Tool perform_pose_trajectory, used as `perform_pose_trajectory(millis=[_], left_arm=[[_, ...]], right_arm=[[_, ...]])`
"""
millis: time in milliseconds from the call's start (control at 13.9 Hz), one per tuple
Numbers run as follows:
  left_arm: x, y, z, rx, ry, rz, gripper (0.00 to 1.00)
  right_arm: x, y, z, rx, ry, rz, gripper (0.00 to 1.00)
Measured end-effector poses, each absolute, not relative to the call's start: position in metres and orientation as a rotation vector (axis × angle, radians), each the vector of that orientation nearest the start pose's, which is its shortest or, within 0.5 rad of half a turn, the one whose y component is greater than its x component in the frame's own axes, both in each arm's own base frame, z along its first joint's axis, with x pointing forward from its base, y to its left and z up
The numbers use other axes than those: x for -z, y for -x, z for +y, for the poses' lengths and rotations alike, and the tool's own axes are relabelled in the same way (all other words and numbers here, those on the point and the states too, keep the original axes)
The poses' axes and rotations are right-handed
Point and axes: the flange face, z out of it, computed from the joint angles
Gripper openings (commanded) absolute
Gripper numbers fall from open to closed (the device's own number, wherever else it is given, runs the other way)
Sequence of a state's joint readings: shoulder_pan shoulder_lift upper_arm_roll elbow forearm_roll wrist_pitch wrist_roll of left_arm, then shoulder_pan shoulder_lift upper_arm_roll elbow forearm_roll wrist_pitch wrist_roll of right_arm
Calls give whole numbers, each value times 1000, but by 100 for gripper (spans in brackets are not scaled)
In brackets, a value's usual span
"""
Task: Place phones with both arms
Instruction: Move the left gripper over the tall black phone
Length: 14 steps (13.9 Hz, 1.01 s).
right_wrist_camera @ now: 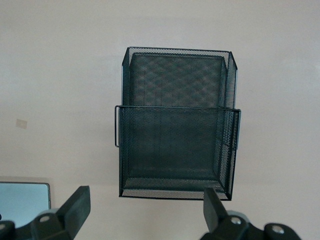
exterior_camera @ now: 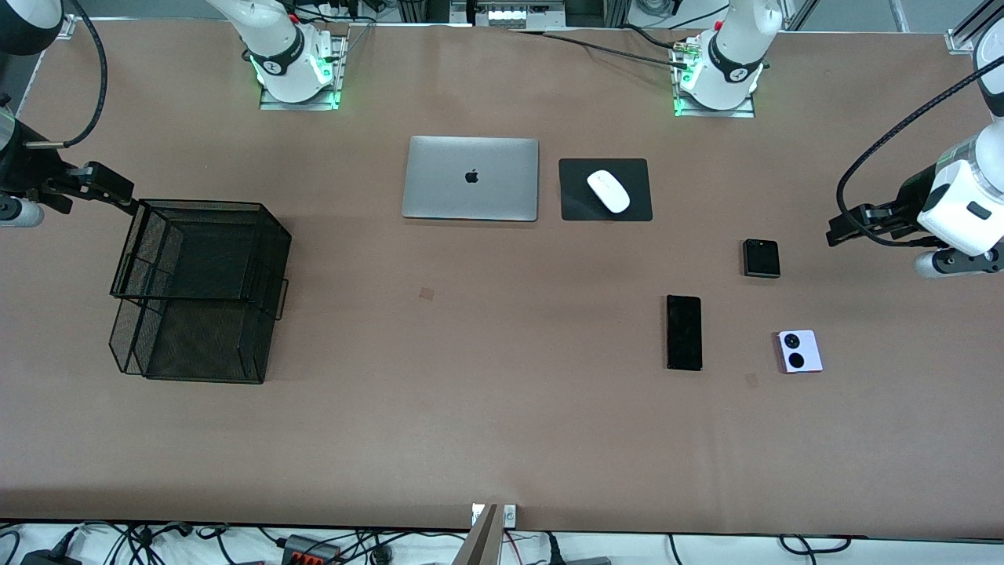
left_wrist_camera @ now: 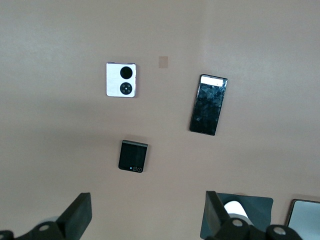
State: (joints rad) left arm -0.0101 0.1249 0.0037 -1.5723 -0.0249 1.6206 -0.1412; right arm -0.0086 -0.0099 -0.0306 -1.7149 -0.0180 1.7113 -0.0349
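Observation:
Three phones lie flat toward the left arm's end of the table. The long slim black phone (exterior_camera: 684, 332) (left_wrist_camera: 208, 105) lies beside the lavender-white one with two black circles (exterior_camera: 799, 351) (left_wrist_camera: 121, 79). The small squarish black one (exterior_camera: 762, 258) (left_wrist_camera: 133, 156) lies farther from the front camera. My left gripper (exterior_camera: 839, 229) (left_wrist_camera: 148, 215) hangs open and empty over the table's end, beside the small black phone. My right gripper (exterior_camera: 118, 192) (right_wrist_camera: 145, 212) hangs open and empty at the other end, beside the black mesh tray.
A two-tier black wire-mesh tray (exterior_camera: 200, 205) (right_wrist_camera: 175, 112) stands at the right arm's end. A closed silver laptop (exterior_camera: 471, 178) and a white mouse (exterior_camera: 608, 191) on a black pad (exterior_camera: 576, 208) lie mid-table near the arm bases.

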Motion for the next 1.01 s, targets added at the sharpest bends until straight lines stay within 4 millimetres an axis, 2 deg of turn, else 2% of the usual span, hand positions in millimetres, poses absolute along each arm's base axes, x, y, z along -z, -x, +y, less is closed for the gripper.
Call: perform_pose_trajectory(millis=[433, 577, 794, 1010], left_arm=[[-567, -596, -9, -148, 3150, -193, 100], [-564, -601, -10, -155, 3152, -187, 100], [-549, -606, -23, -195, 3154, -155, 100], [-520, -621, -48, -216, 3197, -115, 100]], right_arm=[[-574, -559, -24, 9, 3159, 3, 100], [-574, -559, -24, 9, 3159, 3, 100], [-574, -559, -24, 8, 3159, 3, 100], [-573, -559, -24, 5, 3159, 2, 100]])
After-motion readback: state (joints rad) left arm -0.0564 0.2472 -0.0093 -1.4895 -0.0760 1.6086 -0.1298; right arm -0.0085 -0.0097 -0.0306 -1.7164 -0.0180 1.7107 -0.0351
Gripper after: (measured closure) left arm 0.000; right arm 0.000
